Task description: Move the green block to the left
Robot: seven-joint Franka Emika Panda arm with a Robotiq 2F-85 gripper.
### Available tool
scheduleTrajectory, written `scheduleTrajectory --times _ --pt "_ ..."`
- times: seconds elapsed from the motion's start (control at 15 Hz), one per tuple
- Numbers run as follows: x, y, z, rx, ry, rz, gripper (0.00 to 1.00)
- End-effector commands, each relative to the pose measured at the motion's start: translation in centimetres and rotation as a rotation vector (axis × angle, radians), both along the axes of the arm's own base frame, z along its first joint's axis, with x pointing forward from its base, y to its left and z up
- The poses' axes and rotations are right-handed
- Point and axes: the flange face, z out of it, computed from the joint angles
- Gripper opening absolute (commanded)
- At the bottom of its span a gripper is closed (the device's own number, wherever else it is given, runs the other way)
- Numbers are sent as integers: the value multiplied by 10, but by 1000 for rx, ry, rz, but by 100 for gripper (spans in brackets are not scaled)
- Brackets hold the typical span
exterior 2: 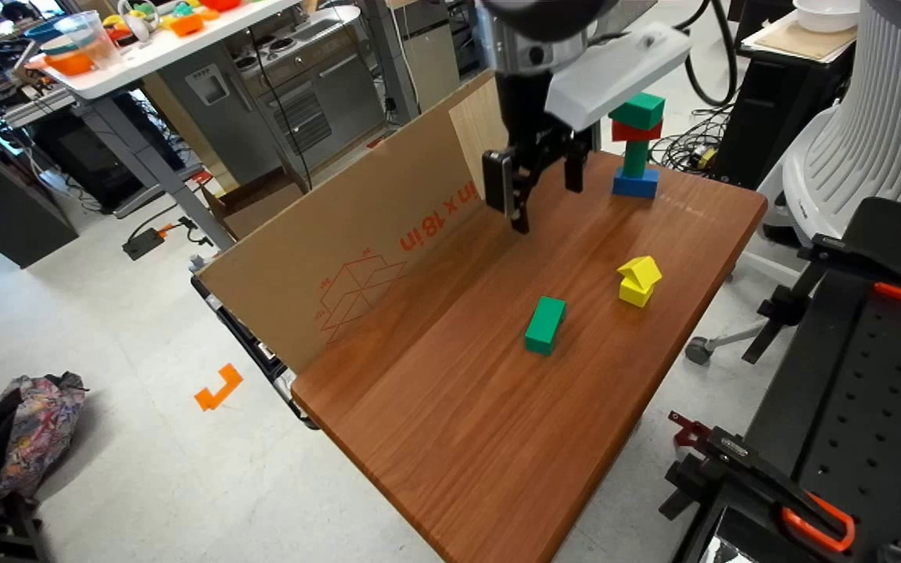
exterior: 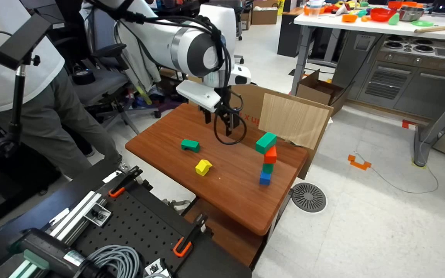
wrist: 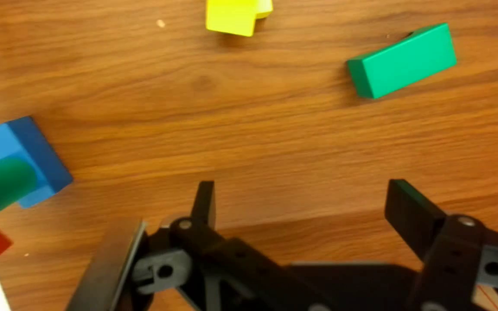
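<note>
The green block [exterior: 190, 145] lies low and flat on the brown table [exterior: 230, 193], apart from the other blocks. It has a notch in its underside. It also shows in an exterior view [exterior 2: 546, 324] and at the upper right of the wrist view [wrist: 407, 60]. My gripper [wrist: 299, 183] is open and empty, its fingers wide apart with only table seen between them. It hangs above the table, apart from the green block, in both exterior views [exterior: 218, 124] [exterior 2: 547, 205].
A yellow cube [exterior 2: 636, 294] with a yellow wedge [exterior 2: 640, 270] on it stands near the green block. A tower has a blue base [exterior 2: 635, 184], green cylinder [exterior 2: 635, 160], red block [exterior 2: 637, 131] and teal-green top block [exterior 2: 638, 111]. A cardboard wall [exterior 2: 372, 234] borders one side.
</note>
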Motion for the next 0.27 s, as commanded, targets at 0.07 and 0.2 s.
scheduleTrajectory --times 0.07,0.2 --pt "0 -20 16 0 4 5 100" --pt "-2 -21 18 1 6 8 100"
